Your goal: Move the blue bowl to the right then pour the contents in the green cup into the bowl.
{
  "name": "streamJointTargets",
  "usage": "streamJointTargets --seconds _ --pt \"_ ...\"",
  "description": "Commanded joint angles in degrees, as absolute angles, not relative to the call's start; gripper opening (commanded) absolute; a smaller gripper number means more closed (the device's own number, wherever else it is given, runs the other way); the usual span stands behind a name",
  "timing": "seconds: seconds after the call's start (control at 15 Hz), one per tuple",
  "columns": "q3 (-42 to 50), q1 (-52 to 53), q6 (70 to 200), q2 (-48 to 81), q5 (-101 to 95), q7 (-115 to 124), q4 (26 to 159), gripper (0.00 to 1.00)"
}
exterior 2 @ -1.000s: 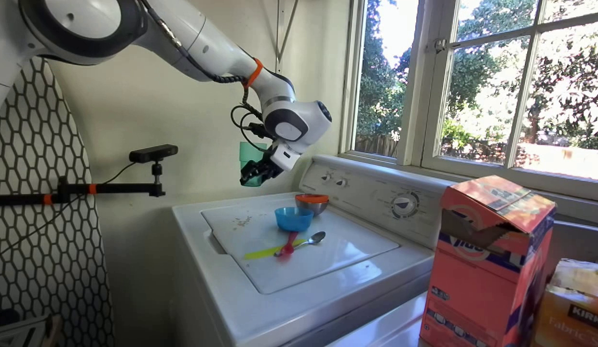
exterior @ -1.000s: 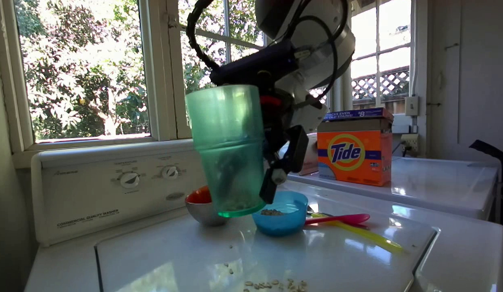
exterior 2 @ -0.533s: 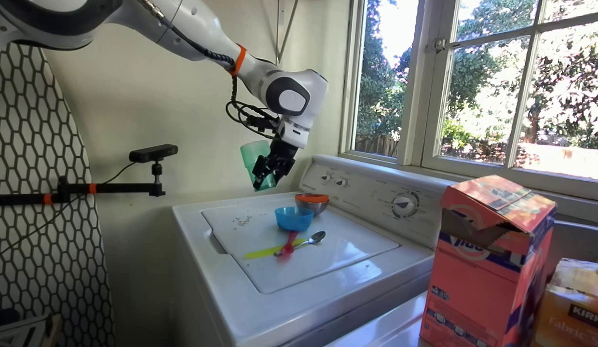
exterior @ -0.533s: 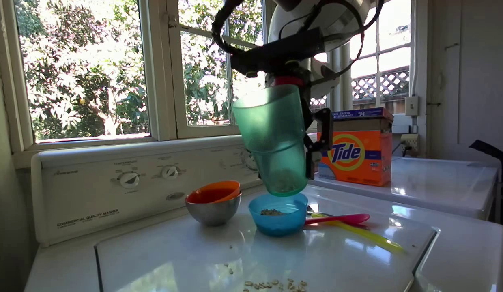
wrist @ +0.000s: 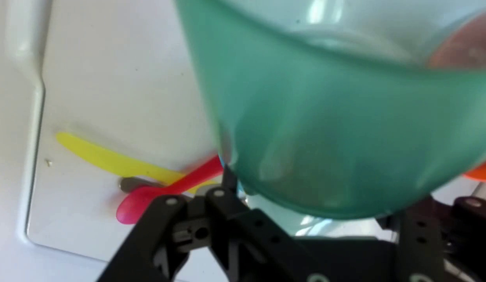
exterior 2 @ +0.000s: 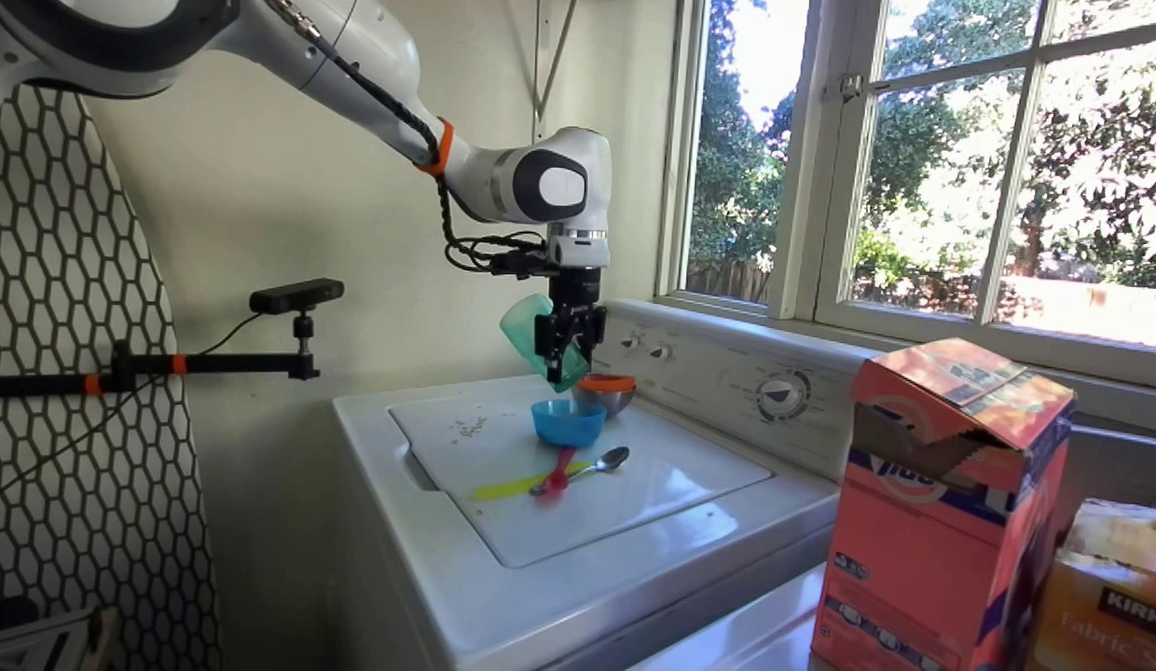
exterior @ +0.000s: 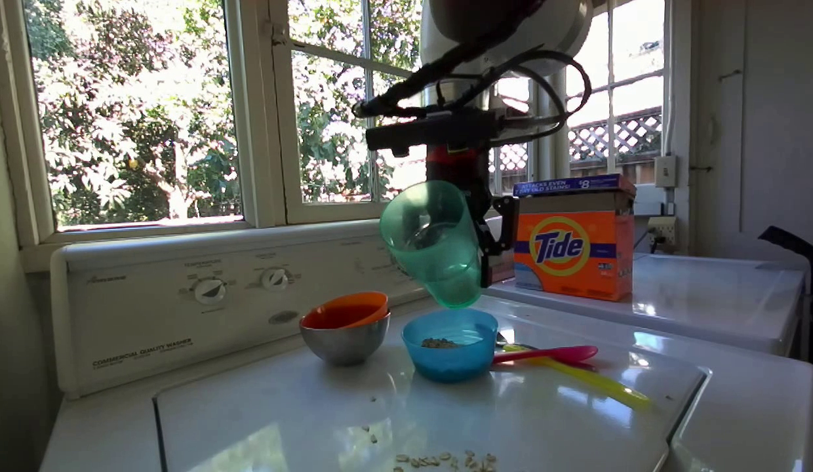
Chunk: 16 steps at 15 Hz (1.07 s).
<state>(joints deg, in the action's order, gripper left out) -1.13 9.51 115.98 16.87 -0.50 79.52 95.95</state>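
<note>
I hold the green cup tipped in mid-air, its mouth not yet lined up with the blue bowl.

I take the pour as the step in hand. The bowl stands on the washer lid, between the edge by the console and the recessed edge; in both exterior views the cup's base, not its rim, is nearer the bowl, the mouth leaning toward the wall. I'd shift until the rim is over the bowl, then tip slowly, else the contents may land at the wall-side edge, where pale bits lie. My claw is parted only to the cup's width, its fingers pinching the lower body from both sides; how full it is, I cannot tell.
</note>
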Motion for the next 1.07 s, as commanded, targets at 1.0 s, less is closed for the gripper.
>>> streamJointTargets --seconds 1.0 --pt "0.2 16.7 109.6 19.3 -58.9 113.2 96.8 0.50"
